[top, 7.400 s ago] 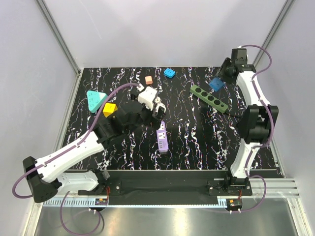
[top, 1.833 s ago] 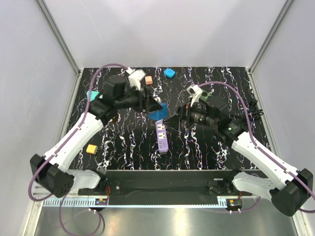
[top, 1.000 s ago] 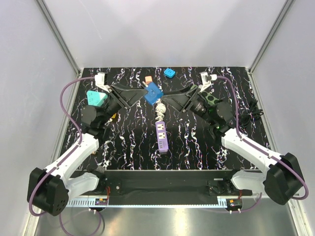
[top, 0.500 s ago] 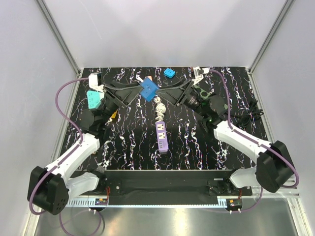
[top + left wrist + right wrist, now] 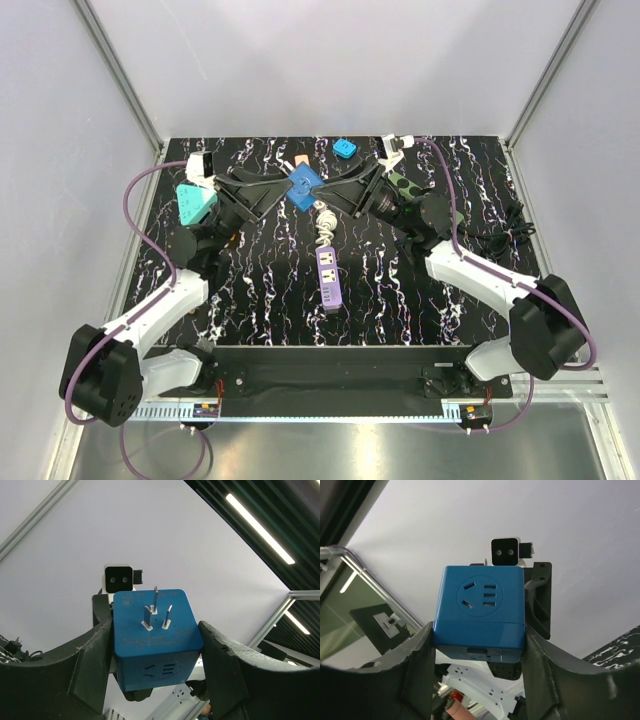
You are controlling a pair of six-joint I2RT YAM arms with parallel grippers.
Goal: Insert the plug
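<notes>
Blue plug adapter (image 5: 303, 187) was held up off the table (image 5: 400, 300), over its far middle part, caught between both arms. Left gripper (image 5: 287, 190) came at it from the left, right gripper (image 5: 326, 194) from the right, tips nearly meeting.

Left wrist view: black fingers (image 5: 92, 655) pressed flat against two opposite sides of the adapter (image 5: 156, 635). Three metal prongs faced that camera, one flat and upright, two slanted. Right wrist view: fingers (image 5: 417, 665) likewise clamped on two sides of the adapter (image 5: 479, 612), socket face toward the lens with several slots. Each wrist view showed the other arm's camera just behind the cube.

On the table just nearer than the adapter lay a white plug with coiled cord (image 5: 322, 215), and nearer still the purple power strip (image 5: 329, 277), long axis running near to far, sockets up and in open view.

Further out: a teal triangular piece (image 5: 195, 203) by the left arm, a small blue piece (image 5: 346, 149) and an orange block (image 5: 301, 160) near the far edge, and a green power strip (image 5: 405, 186) mostly hidden behind the right arm. Black cables (image 5: 510, 215) lay at the right edge.

Fine raised lettering on the adapter's prong face and marks on the purple strip were too small to read.
</notes>
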